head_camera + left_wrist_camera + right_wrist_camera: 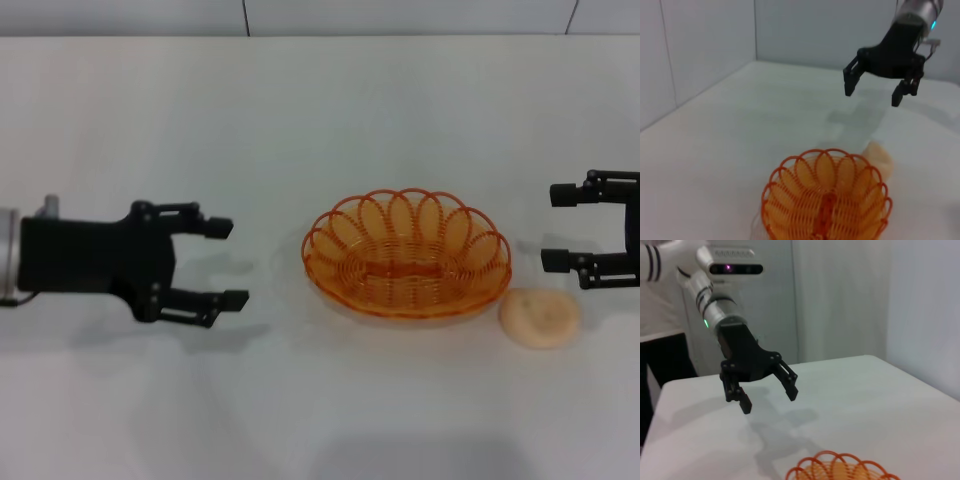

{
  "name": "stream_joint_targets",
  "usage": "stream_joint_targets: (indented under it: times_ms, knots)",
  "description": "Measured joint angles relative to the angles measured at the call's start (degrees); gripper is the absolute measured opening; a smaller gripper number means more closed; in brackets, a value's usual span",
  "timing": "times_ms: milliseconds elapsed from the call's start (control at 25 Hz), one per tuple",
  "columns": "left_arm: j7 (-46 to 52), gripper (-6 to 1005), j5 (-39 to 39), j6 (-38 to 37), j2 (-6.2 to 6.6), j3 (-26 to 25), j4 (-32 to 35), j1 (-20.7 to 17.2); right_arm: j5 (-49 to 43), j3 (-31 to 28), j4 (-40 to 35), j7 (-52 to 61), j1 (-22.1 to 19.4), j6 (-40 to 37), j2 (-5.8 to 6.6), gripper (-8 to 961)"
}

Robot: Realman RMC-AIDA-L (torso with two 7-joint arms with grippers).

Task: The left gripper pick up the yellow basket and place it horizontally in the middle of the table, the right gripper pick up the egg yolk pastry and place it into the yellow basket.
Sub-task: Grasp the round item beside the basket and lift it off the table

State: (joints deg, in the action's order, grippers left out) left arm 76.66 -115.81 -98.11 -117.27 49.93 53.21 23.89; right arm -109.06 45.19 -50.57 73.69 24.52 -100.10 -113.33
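Note:
The yellow basket (406,255), an oval orange wire basket, lies lengthwise across the middle of the white table (300,120); it also shows in the left wrist view (826,200) and its rim in the right wrist view (840,471). The egg yolk pastry (540,317) sits on the table just off the basket's right end, also seen in the left wrist view (880,156). My left gripper (228,263) is open and empty, to the left of the basket and apart from it. My right gripper (552,228) is open and empty, right of the basket, behind the pastry.
A wall with panel seams (245,15) runs along the table's far edge. Bare tabletop lies in front of and behind the basket.

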Motion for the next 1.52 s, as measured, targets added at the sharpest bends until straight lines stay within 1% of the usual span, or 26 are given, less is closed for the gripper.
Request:
stream_joint_targets:
  times_ms: [80,120,160,320,520,640,880,960,1040,1080,1160,1240,1320,1520]
  knots:
    - [-3.94,846,0.09,-1.49,0.98,-1.97,-4.75,0.34,-0.01,0.01,0.01,0.41,0.00,-0.35,0.04,745]
    - [-6.11,845,0.10,-2.43,1.75,-2.81,-7.34,0.58,-0.03,0.03,0.02,0.58,0.00,-0.40,0.04,745]
    - [-6.98,845,0.10,-2.83,2.22,-3.00,-8.64,0.67,-0.06,0.04,0.06,0.67,0.00,-0.43,0.05,745]
    - [-8.63,845,-0.05,-3.73,2.99,-3.14,-10.17,0.68,-0.09,0.05,0.19,0.74,0.00,-0.43,0.13,745]
    - [-9.00,845,-1.06,-4.54,3.04,-2.64,-10.29,1.16,-0.20,0.44,0.59,0.77,-0.21,-0.35,-0.05,747]
    - [-8.85,845,-2.73,-4.51,2.75,-2.55,-10.58,2.10,-0.20,0.54,0.81,0.39,-0.53,-0.21,-0.09,748]
    - [-8.29,844,-3.96,-3.92,2.71,-2.55,-11.83,3.95,-1.72,0.63,0.52,0.89,-0.33,-0.02,-0.09,749]
    - [-8.21,844,-4.37,-4.12,2.70,-2.56,-11.86,4.35,-2.06,0.64,-0.20,2.62,-0.04,-0.24,0.27,749]
    - [-7.98,844,-4.78,-4.41,2.67,-2.55,-11.88,4.64,-2.68,1.08,-1.57,5.80,0.49,-0.83,0.94,748]
    - [-7.88,844,-4.99,-4.50,2.65,-2.52,-11.91,4.76,-4.13,1.61,-3.59,9.18,1.19,-1.58,1.49,757]
    - [-7.59,844,-5.48,-4.59,2.59,-2.48,-12.01,5.02,-6.61,1.84,-5.67,12.51,1.97,-2.44,1.68,776]
    - [-7.41,844,-5.95,-4.60,2.49,-2.48,-12.12,5.21,-11.28,2.07,-9.16,17.22,3.37,-3.40,1.48,794]
    - [-7.38,843,-6.27,-4.60,2.35,-2.47,-12.17,5.33,-15.09,2.47,-11.47,20.63,4.57,-3.61,0.95,805]
    - [-7.37,843,-6.45,-4.42,2.19,-2.47,-12.41,5.77,-22.58,5.31,-15.70,26.21,7.22,-2.44,-1.10,832]
